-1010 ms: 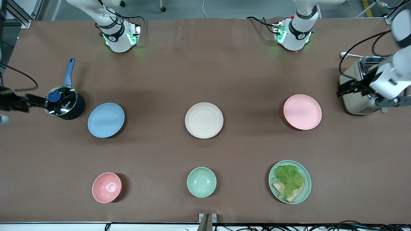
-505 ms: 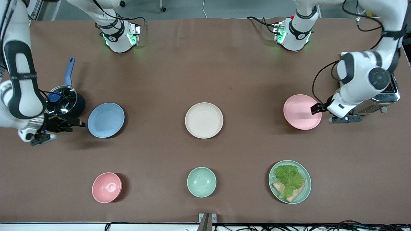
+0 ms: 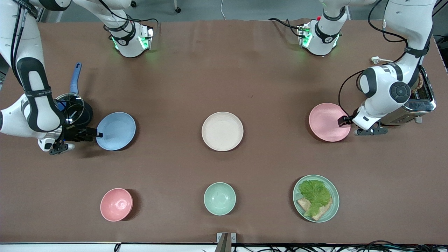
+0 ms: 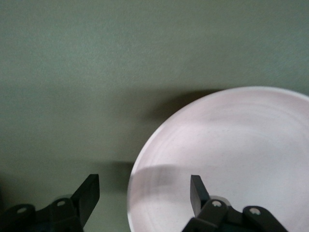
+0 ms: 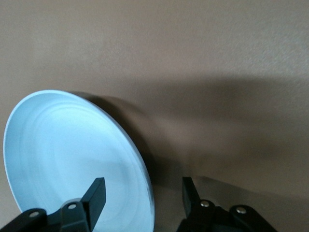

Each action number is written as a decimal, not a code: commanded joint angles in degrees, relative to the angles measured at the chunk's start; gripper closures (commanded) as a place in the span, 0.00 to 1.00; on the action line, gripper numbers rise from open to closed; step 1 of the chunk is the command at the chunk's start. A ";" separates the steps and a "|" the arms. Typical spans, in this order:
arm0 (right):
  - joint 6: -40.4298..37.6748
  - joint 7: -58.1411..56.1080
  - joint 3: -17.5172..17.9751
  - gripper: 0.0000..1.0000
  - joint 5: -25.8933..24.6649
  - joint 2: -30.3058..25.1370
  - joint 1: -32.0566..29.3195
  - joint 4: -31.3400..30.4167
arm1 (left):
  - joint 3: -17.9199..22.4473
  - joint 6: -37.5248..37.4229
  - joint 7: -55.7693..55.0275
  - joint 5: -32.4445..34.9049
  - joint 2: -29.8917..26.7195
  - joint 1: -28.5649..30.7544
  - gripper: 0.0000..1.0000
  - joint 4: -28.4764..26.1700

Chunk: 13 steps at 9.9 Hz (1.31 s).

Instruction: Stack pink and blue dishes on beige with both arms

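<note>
Front view: the cream-beige round matte plate (image 3: 222, 131) sits bare at table centre; nothing is stacked. The pale blue round plate (image 3: 116, 131) lies toward the right arm's end, the pale pink round plate (image 3: 329, 122) toward the left arm's end, both on the table.

Left wrist view: the left gripper (image 4: 145, 192), parted, straddles the pink rim.

Right wrist view: the right gripper (image 5: 143, 195), parted, straddles the blue rim. Judgement: both grasps, lifts and stacking remain.

Left gripper (image 4: 144, 193) spread wide — one finger (image 4: 89, 193) over bare table (image 4: 96, 72), the other over the pink plate (image 4: 231, 150), the plate's rim in the gap between them. Plate flat on the table, a dark shadow along its edge — only part of it in frame.
</note>
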 commanded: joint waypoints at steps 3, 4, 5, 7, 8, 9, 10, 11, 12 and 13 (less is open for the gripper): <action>0.64 -1.23 0.27 0.63 1.61 -0.75 -0.79 -2.72 | 0.03 1.68 1.42 -0.38 2.57 1.09 0.72 -1.14; 0.64 -1.15 0.27 0.80 2.40 -0.31 -0.88 -2.72 | -0.06 1.68 1.42 -0.47 2.49 1.00 0.87 -1.05; 0.47 -1.14 0.18 0.98 4.32 0.04 -0.79 -2.63 | -0.14 1.68 1.42 -0.47 2.31 0.74 0.95 -0.97; -1.28 0.69 -1.13 1.00 4.34 -0.04 -0.26 -0.71 | -0.67 1.59 1.60 -0.47 0.74 0.56 0.99 -0.97; -6.34 2.44 -2.79 1.00 4.25 -0.56 0.09 1.22 | -1.80 1.41 1.51 -0.47 -0.49 0.56 0.99 -0.88; -10.91 4.11 -4.72 0.99 3.90 -0.92 0.61 4.02 | -3.03 1.24 1.68 -0.47 -2.50 0.82 0.99 -0.70; -16.18 7.61 -6.74 0.99 3.03 -1.70 1.31 7.53 | -4.79 1.06 1.25 -0.47 -4.35 0.65 0.99 -0.35; -21.98 11.82 -7.63 0.99 0.85 -2.84 1.67 11.65 | -8.98 1.06 -1.19 -0.56 -5.94 0.65 0.99 0.69; -26.39 17.17 -7.64 0.99 -1.61 -3.90 1.76 15.61 | -13.72 1.06 -4.26 -0.56 -5.95 0.65 1.00 2.62; -29.56 21.31 -7.55 0.99 -2.85 -5.39 2.11 18.61 | -19.34 1.06 -10.12 -1.52 -5.34 0.73 1.00 5.07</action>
